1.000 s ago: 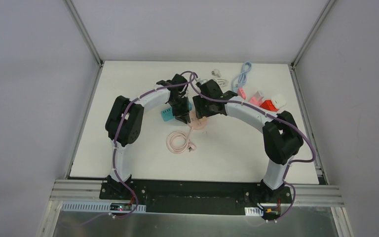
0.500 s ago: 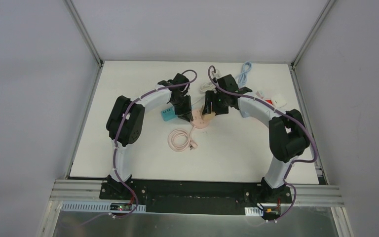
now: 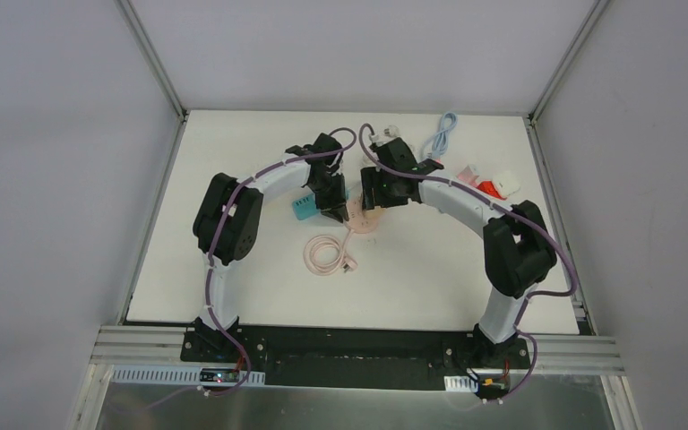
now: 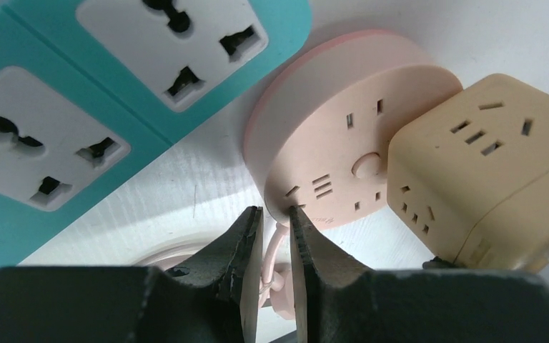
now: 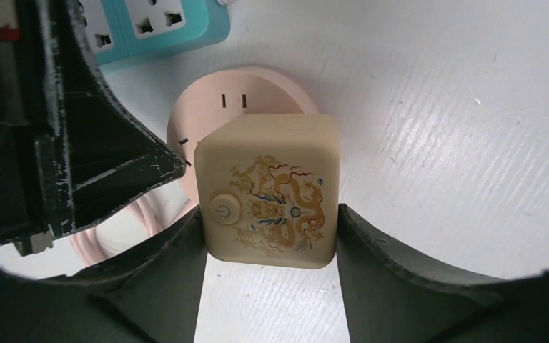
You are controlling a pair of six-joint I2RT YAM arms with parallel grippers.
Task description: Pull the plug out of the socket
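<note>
Top external gives us the white table [image 3: 236, 159] with both arms arched inward, meeting just behind its middle. A teal power strip [image 3: 303, 208] lies there, the pink round socket [image 3: 363, 221] just beside it, and the socket's pink cord [image 3: 324, 255] coils toward us.

On the right wrist view, the beige cube plug [image 5: 268, 189], printed with a dragon and a power button, sits plugged into the pink round socket [image 5: 236, 100]. The right gripper [image 5: 268, 211] clasps it, one finger flat against each side.

On the left wrist view, the left gripper [image 4: 275, 214] is drawn to a narrow slit at the socket's near rim, astride the pink cord [image 4: 275, 246]. We cannot tell whether it pinches the cord or merely presses down there.

We judge the pull itself comes next, and the risks lie in the hold-down:
- A brace at one rim only may let the light socket rise with the plug, or tip.
- A slanted pull could jam the pins.
- The smooth cube faces may slip through the fingers.
- A dragged socket could shove the teal strip close beside it.
</note>
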